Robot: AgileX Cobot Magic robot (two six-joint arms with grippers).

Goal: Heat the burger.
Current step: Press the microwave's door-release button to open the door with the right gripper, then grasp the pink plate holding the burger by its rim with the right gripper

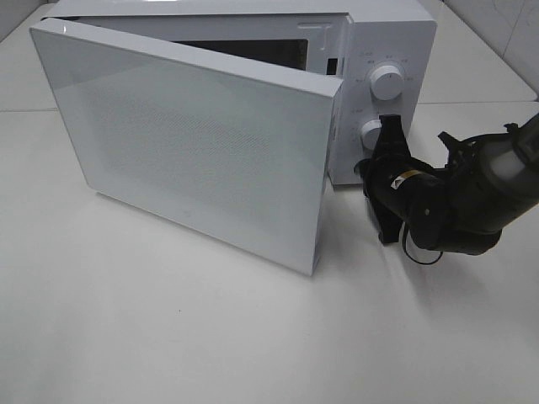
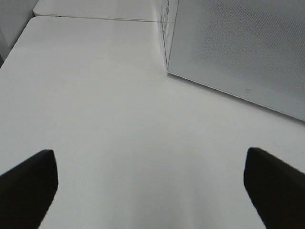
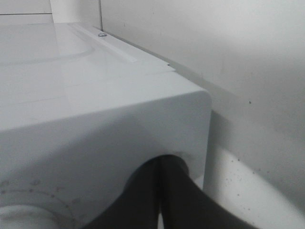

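The right end effector, fingers together, sits just beside the lower knob of the microwave, right of frame. The left end effector is spread apart over the desk. Panel markings and the door logo are illegible.

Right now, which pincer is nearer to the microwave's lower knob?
Right. The right pincer, shut, sits beside the lower knob. The left pincer hangs open over the table, facing the open door, away from the knobs.
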